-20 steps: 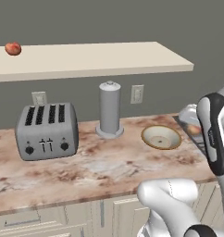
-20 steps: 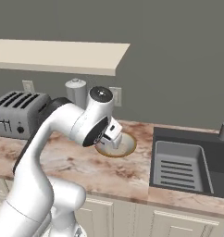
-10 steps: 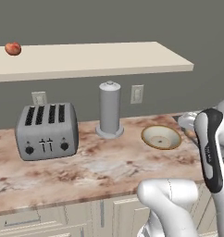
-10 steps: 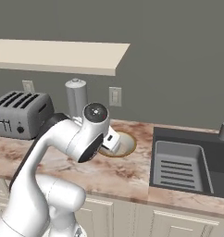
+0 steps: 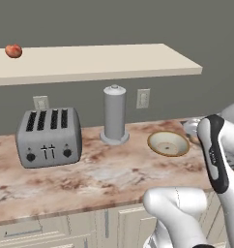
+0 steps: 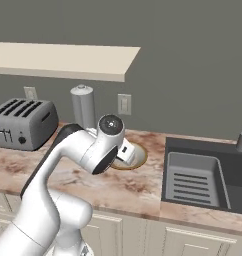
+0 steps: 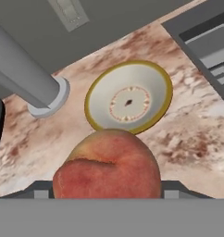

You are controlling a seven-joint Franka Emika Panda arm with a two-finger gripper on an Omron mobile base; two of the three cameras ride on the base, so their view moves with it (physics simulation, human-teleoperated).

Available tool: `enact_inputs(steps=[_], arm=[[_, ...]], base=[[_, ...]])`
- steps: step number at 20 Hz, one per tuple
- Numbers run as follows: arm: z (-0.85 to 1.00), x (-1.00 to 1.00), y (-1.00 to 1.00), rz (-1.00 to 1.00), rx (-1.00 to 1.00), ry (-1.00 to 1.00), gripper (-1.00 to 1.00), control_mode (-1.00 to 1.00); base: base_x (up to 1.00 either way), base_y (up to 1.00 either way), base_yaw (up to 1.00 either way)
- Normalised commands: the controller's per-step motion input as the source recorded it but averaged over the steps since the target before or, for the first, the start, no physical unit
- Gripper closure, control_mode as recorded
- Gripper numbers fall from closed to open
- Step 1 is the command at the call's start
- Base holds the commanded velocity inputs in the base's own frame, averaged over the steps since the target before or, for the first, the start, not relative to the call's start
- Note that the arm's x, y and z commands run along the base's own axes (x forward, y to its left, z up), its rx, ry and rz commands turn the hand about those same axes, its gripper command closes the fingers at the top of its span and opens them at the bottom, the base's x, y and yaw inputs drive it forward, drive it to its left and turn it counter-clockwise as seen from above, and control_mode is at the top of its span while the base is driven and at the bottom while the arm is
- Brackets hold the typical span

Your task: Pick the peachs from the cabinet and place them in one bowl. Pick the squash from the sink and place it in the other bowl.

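Marble counter [image 5: 90,174], arm bent low, claw gripping peach [image 7: 108,166] above bowl [image 7: 128,98]

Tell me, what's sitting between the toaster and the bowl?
A tall grey canister stands between the toaster and the bowl on the counter, seen in the left base view.

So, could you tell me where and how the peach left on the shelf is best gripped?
Grip the peach across its round middle, coming from the open front of the cabinet. It sits alone near the far left end, and nothing stands beside it to block the fingers.
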Motion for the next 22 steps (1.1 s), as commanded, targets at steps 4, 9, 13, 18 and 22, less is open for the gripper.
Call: enact_inputs(steps=[4,9,13,18,22], arm=[[-0.09,0.37,-0.01,0.01,0.0,0.01,1.0,-1.0],[-0.07,0.39,-0.05,0.01,0.0,0.05,1.0,-1.0],[-0.08,0.41,-0.02,0.0,0.0,0.05,1.0,-1.0],[-0.09,0.33,0.0,0.0,0.0,0.0,1.0,-1.0],[-0.02,0.35,0.0,0.0,-0.01,0.0,1.0,-1.0]], base=[[0.0,0.0,0.0],[0.0,0.0,0.0],[0.0,0.0,0.0],[0.0,0.0,0.0],[0.0,0.0,0.0]])
